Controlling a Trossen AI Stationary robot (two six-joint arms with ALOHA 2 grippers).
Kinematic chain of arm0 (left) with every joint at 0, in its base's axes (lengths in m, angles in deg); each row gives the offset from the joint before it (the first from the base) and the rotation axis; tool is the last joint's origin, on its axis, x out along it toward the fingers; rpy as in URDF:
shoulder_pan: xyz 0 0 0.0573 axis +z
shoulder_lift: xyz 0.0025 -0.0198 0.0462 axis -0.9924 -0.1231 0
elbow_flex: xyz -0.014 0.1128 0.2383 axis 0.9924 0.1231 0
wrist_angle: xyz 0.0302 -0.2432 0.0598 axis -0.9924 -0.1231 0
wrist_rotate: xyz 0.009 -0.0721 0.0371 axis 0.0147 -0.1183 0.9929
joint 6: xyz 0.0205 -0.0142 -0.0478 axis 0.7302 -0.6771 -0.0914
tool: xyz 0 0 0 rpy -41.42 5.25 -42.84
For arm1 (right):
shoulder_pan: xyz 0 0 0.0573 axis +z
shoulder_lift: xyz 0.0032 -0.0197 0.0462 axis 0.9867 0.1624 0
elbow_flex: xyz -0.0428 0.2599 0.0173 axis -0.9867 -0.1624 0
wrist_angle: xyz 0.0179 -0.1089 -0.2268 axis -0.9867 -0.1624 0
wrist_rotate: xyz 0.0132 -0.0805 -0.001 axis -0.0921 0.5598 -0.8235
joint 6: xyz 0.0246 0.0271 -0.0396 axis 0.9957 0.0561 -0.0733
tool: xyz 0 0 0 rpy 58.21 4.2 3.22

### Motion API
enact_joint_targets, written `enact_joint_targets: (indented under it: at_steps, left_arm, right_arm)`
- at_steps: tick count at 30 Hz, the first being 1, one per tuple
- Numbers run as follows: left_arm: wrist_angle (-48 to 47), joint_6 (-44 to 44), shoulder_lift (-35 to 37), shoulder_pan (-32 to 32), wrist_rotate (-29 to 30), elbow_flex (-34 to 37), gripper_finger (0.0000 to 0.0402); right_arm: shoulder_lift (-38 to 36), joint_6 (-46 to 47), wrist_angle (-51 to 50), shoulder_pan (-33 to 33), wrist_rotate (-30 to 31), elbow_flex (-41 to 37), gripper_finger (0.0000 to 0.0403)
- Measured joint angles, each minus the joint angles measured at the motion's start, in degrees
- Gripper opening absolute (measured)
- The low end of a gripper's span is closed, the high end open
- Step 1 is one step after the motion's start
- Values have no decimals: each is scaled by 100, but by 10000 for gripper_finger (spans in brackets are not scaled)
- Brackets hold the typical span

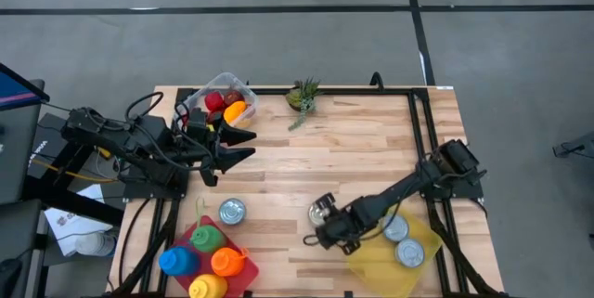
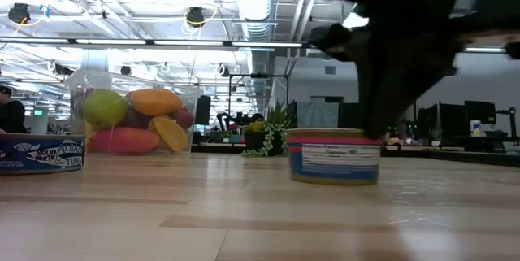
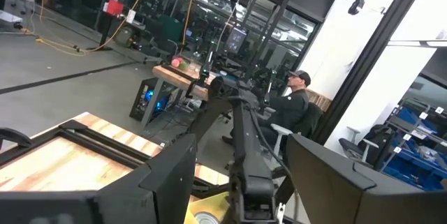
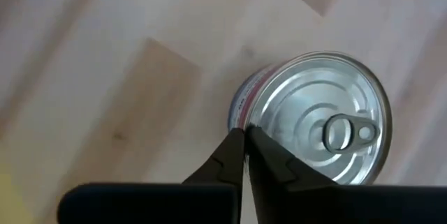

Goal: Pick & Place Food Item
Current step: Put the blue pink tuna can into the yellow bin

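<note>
A tin can with a pull-ring lid stands upright on the wooden table, on its base. My right gripper is shut and slants down at the can's near side, its tips at the lid's rim. Nothing is between its fingers. My left gripper hangs open above the table's left part, beside a clear tub of fruit, and holds nothing. My right gripper meets the can with its shut fingertips at the top rim, on the edge away from the pull ring. The fingers come from above, slanting down. The can stays upright on the table.
A yellow plate at the near right holds two more cans. Another can stands left of centre. A red tray with coloured bottles sits at the near left. A small plant is at the far edge. A person sits beyond the table.
</note>
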Motion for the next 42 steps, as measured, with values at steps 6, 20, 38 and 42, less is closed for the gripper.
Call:
enact_joint_targets:
  at_steps: [6, 20, 38, 42]
  left_arm:
    - [0, -2, -2, 2, 0, 0, 218]
    - [-43, -3, -2, 1, 0, 4, 218]
    - [-46, -4, -2, 2, 0, 4, 218]
    - [-102, -4, -2, 0, 0, 4, 218]
  right_arm:
    - [-152, 54, -286, -307, -57, -42, 1]
    - [-1715, 942, -763, -423, -705, -79, 1]
    - [-1670, 937, -977, 246, -1245, -63, 55]
    - [-1302, 939, -628, 432, -1175, -56, 105]
